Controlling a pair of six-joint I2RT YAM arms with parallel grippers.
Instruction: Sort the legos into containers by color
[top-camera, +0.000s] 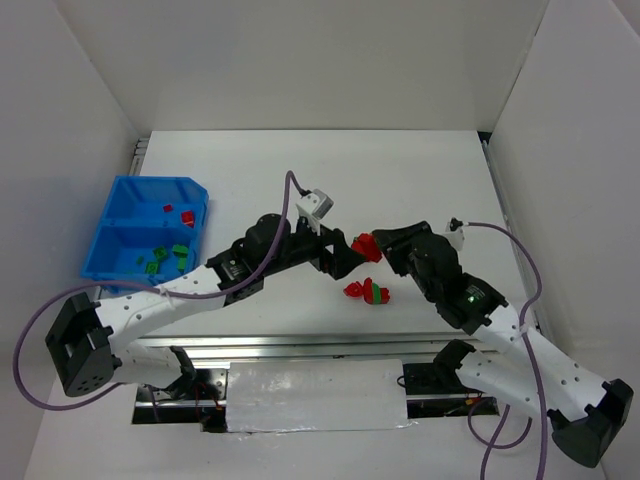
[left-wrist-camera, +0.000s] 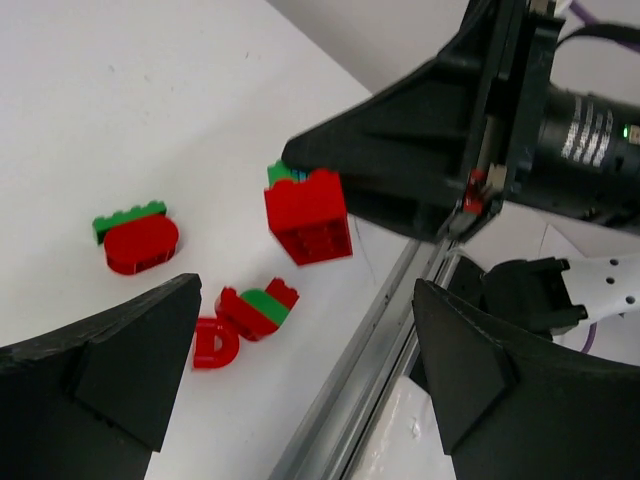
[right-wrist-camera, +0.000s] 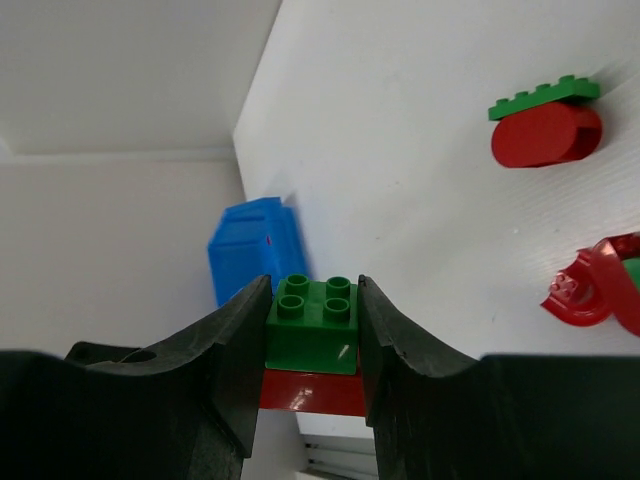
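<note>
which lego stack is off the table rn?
The green-on-red stack, clamped between the jaws of the right gripper. The red oval piece with a green plate and the red-green cluster lie loose on the table.

red and green legos (left-wrist-camera: 307, 220), seemingly blue bin (right-wrist-camera: 243, 250)

Robotics lab test cell: plain white panel walls (top-camera: 300, 60) enclosing flat white worktop (top-camera: 400, 170); aluminium mounting rail (top-camera: 300, 345); purple cabling (top-camera: 289, 200).
</note>
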